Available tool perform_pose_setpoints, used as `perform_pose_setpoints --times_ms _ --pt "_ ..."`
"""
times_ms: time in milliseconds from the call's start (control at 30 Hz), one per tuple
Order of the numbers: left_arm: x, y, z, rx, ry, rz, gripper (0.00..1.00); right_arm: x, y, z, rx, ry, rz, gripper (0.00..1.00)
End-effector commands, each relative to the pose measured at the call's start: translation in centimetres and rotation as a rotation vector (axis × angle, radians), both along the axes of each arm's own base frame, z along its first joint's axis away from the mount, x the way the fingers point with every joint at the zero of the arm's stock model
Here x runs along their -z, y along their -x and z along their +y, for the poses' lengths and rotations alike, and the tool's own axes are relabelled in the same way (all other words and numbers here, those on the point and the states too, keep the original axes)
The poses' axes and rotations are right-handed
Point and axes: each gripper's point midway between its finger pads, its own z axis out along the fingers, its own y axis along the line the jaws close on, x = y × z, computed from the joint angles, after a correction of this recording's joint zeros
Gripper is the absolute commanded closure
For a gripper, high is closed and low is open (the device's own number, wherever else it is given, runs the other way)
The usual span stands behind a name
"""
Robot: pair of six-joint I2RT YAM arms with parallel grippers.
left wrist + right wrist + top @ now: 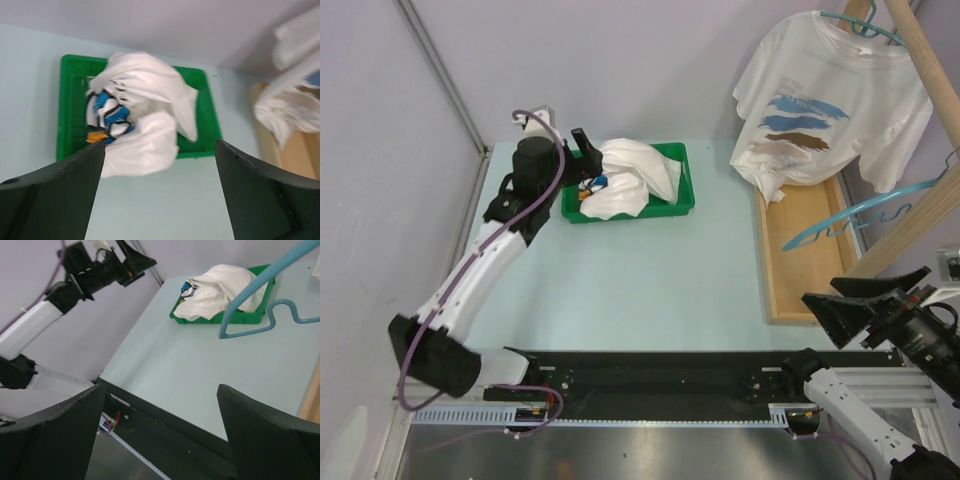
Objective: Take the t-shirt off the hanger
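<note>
Only overhead shows the hung t-shirt [840, 80] clearly, the left wrist blurring it; left fingers [50, 195] and right fingers [55, 440] gape empty.

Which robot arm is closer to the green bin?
Left. The left end effector hovers at the green bin's left edge; the right end effector is far off, past the wooden tray's near right corner.

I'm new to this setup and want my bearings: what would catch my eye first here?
A white t-shirt with blue and brown brush strokes hangs on a teal hanger at the far right. Across the table, a green bin holds crumpled white cloth, with the open left gripper close by. A bare blue hanger hangs lower on the wooden rack.
</note>
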Motion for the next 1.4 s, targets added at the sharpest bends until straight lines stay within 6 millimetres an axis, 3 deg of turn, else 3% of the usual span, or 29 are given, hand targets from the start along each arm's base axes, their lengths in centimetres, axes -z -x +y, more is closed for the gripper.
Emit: perform_pose_setpoints --times_ms 0,33,100,133,167,267,433,600,633,667,700,733,767,833,933,967,1000,1167,1200,1267,1367 --pt "-0.4 5.8 -4.6 0.271 0.032 -0.007 0.06 -0.8 0.2 5.6 -0.257 0.133 -0.047 0.0" --pt "-1.5 7.5 -4.9 0.304 0.06 -0.026 0.06 -1.2 -0.4 5.9 -0.248 0.132 -0.053 0.0" --pt "-0.2 9.3 -5.4 0.33 0.075 -0.007 0.07 -2.8 -1.9 7.2 -0.272 0.037 -0.051 0.0" --pt "-1.5 10.9 -5.0 0.335 0.11 -0.05 0.07 -3.3 -2.7 7.3 -0.256 0.019 -0.061 0.0" --pt "0.6 11.7 -4.9 0.335 0.11 -0.016 0.07 -3.8 -3.7 7.1 -0.216 0.01 -0.073 0.0" --pt "1.4 14.1 -4.4 0.351 0.171 -0.038 0.08 -5.8 -6.3 7.4 -0.215 -0.058 -0.078 0.0" --pt "2.4 15.7 -3.7 0.385 0.119 -0.022 0.08 -7.8 -10.3 7.3 -0.198 -0.11 -0.051 0.0" --pt "2.2 16.3 -3.2 0.378 0.112 -0.043 0.08 -7.0 -12.8 8.4 -0.184 -0.077 0.011 0.0" --pt "2.6 16.3 -3.2 0.377 0.118 -0.036 0.08 -6.7 -11.8 10.5 -0.274 -0.068 0.021 0.0" --pt "2.5 16.4 -3.5 0.389 0.13 -0.042 0.08 -5.6 -13.7 11.5 -0.227 -0.024 0.052 0.0" --pt "2.4 16.5 -3.6 0.394 0.143 -0.042 0.08 -5.2 -13.9 12.7 -0.223 0.008 0.057 0.0" --pt "2.5 16.6 -3.7 0.401 0.148 -0.038 0.08 -4.8 -11.5 15.9 -0.329 0.054 0.05 0.0" --pt "2.6 16.7 -3.8 0.405 0.15 -0.034 0.08 -4.4 -14.2 16.1 -0.179 0.121 0.041 0.0" --pt "2.3 17.0 -3.6 0.402 0.151 -0.043 0.08 -4.4 -14.2 18.3 -0.168 0.156 0.024 0.0" --pt "2.1 17.6 -3.2 0.401 0.161 -0.059 0.08 -4.5 -17.9 19.9 -0.04 0.167 0.02 0.0" --pt "2.1 17.9 -3.1 0.4 0.163 -0.06 0.08 -3.5 -20.1 20.6 0.042 0.202 0.03 0.0" --pt "2.2 18.1 -3.1 0.402 0.168 -0.058 0.08 -4.2 -20.8 20.6 0.081 0.194 0.016 0.0" --pt "2.7 19.3 -2.7 0.413 0.202 -0.083 0.08 -4.3 -26.3 20.7 0.303 0.251 -0.006 0.0" --pt "2.7 19.5 -2.8 0.423 0.21 -0.086 0.08 -2.9 -27.7 21.5 0.337 0.301 0.002 0.0" --pt "2.8 19.8 -3.1 0.448 0.221 -0.094 0.08 -3.5 -29.3 20.4 0.43 0.315 -0.006 0.01" --pt "3.0 19.8 -2.4 0.412 0.214 -0.101 0.08 -0.5 -32.1 21.5 0.489 0.408 0.019 0.0"
